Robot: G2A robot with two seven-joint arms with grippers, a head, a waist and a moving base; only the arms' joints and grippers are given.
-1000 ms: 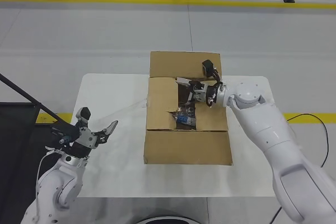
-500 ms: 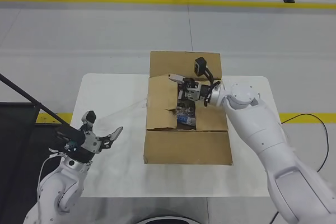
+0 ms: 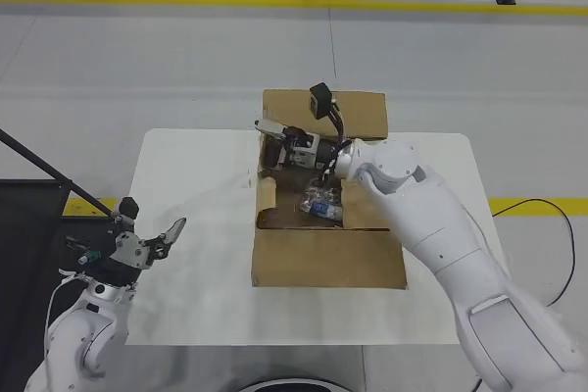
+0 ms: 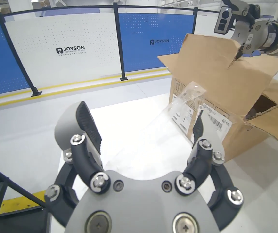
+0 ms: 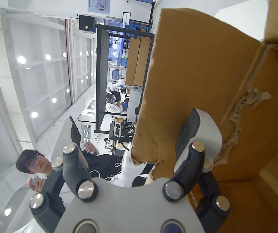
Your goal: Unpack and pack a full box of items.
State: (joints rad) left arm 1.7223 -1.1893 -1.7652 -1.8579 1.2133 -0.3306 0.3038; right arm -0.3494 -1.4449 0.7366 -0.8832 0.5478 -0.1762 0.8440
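- Right hand point(image 3: 271, 142) point(image 5: 133, 120) is hovering over the 9 o'clock edge of the cardboard box point(image 3: 328, 257) point(image 4: 226, 132). Its fingers are spread wide and straddling the raised side flap point(image 3: 266, 193) point(image 4: 209, 69) point(image 5: 197, 73).
- One finger point(image 5: 197, 127) is lying against the flap's inner face. The other finger point(image 5: 73, 132) is hanging clear on the outer side.
- Left hand point(image 3: 147, 240) point(image 4: 141, 115) is hanging spread and empty at 8 o'clock from the box, over the worktop's point(image 3: 196, 294) edge and well apart from the cardboard.
- The box is sitting on the worktop with its flaps at 12 and 6 o'clock folded outward.
- A blue-and-clear packet point(image 3: 321, 206) is lying inside the opening.
- A clear plastic strip point(image 4: 187, 93) is sticking out from the box's 9 o'clock wall.
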